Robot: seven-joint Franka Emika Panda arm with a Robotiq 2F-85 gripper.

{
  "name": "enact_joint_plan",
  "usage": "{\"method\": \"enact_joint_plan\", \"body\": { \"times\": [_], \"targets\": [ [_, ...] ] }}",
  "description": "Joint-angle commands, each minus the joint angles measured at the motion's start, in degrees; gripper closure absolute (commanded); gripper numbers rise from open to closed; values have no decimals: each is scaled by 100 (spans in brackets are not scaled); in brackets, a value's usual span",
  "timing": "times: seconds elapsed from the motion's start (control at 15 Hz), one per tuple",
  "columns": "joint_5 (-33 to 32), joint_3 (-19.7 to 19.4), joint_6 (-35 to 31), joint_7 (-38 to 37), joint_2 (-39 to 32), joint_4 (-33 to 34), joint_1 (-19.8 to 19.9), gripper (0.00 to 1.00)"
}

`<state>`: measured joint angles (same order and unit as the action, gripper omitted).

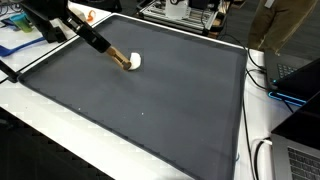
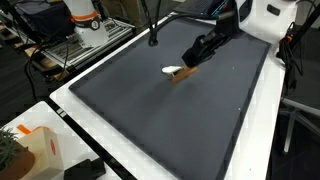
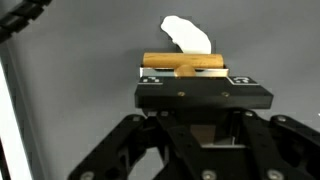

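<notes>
A short brown wooden stick (image 3: 180,62) lies crosswise between my gripper's (image 3: 190,75) fingers, and the jaws look closed on it. A small white lump (image 3: 188,35), perhaps cloth or paper, lies on the mat just beyond the stick and touches it. In both exterior views the gripper (image 1: 122,61) (image 2: 186,72) is low over the dark grey mat (image 1: 150,110) (image 2: 160,120), with the white lump (image 1: 136,61) (image 2: 171,70) at its tip. The stick's underside is hidden by the gripper body.
The mat covers a white table (image 1: 60,125). A laptop (image 1: 300,150) and cables (image 1: 262,70) sit at one side. A blue item (image 1: 20,45) lies past one corner. A black pole (image 2: 153,25), an orange-and-white machine (image 2: 85,20) and a box (image 2: 35,150) stand around the table.
</notes>
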<state>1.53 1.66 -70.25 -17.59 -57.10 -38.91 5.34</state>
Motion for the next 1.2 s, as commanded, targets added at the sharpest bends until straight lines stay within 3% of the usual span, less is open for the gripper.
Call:
{"method": "enact_joint_plan", "body": {
  "times": [0.0, 0.33, 0.8, 1.13],
  "targets": [
    [140, 64, 475, -1, -233, 413, 120, 78],
    [350, 103, 899, -227, 14, 391, 308, 78],
    [913, 158, 409, -150, 1174, -186, 718, 78],
    [1036, 181, 86, 457, 2035, -763, 903, 78]
  ]
}}
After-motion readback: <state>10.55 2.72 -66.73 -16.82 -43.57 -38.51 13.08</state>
